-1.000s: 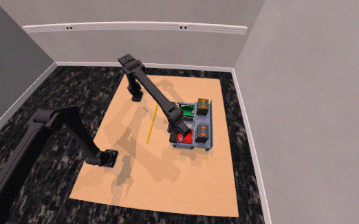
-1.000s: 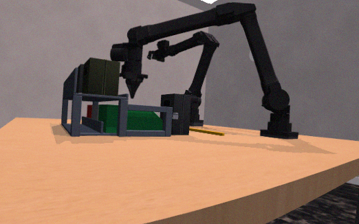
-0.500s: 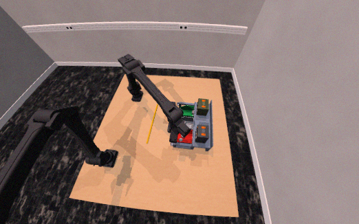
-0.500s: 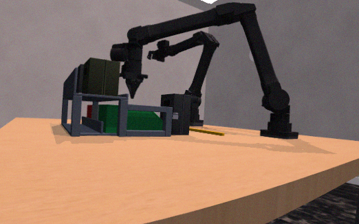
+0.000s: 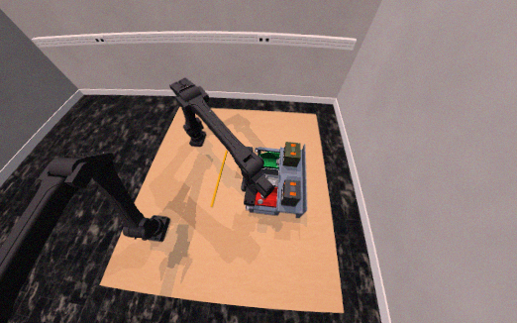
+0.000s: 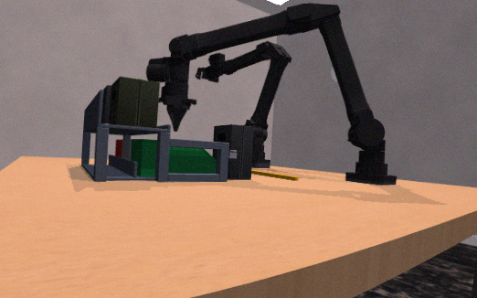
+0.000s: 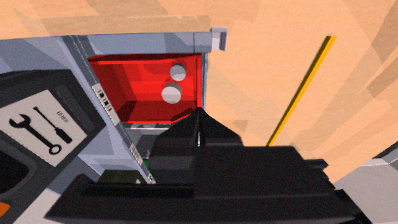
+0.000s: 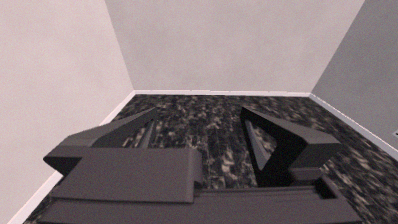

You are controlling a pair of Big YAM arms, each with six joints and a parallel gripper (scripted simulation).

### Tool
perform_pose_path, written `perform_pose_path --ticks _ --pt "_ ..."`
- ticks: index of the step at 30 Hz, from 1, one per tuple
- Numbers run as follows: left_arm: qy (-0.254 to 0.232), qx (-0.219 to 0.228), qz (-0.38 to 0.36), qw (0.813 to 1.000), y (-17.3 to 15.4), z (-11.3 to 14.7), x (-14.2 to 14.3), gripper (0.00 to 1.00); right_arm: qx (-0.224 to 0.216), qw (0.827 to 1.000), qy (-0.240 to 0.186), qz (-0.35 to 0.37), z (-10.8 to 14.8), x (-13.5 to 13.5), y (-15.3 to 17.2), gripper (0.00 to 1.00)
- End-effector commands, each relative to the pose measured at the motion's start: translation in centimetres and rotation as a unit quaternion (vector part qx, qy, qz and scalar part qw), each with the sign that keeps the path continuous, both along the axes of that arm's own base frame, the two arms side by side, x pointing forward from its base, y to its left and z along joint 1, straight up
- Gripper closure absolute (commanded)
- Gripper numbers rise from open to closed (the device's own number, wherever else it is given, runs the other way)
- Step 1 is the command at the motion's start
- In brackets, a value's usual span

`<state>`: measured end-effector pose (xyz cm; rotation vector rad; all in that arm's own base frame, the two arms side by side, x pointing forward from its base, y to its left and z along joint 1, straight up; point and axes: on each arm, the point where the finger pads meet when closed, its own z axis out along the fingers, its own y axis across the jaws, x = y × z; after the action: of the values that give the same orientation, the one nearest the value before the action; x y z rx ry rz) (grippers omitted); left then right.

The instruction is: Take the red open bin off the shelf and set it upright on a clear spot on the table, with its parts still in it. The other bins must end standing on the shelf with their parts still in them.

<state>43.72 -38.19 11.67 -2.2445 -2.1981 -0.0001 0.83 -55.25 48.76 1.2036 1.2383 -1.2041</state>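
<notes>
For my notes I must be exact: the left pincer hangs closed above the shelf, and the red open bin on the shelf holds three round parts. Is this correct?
Not the count: the red open bin shows two round parts, as the left wrist view shows.

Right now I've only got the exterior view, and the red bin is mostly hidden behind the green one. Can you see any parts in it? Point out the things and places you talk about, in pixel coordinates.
Observer: Yes, the left wrist view shows two round grey pieces [image 5: 259,201] [image 7: 171,93] inside the red bin [image 5: 270,200] [image 6: 119,146] [image 7: 145,82].
Operator: What's printed on the dark box [image 5: 291,192] [image 6: 107,107] [image 7: 87,102] beside the olive one [image 5: 292,154] [image 6: 136,102] [image 7: 120,176] up top?
Observer: In the left wrist view, its white label [image 7: 47,107] shows a wrench and a screwdriver.
Operator: Anything between the right arm's jaws?
Observer: No, the right wrist view shows them wide apart, nothing between them.
</notes>
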Motion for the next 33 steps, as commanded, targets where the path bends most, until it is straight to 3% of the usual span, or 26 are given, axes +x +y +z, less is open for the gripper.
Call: perform_pose_path --ticks 1,33 --pt "-0.03 -0.028 0.006 0.999 -1.42 3.91 1.87 0.1 -0.008 1.0 -0.008 -0.003 1.29 -0.56 0.76 0.0" --pt "-0.028 -0.026 0.008 0.999 -1.25 3.6 2.01 0.1 -0.008 1.0 -0.008 -0.003 1.29 -0.56 0.76 0.0"
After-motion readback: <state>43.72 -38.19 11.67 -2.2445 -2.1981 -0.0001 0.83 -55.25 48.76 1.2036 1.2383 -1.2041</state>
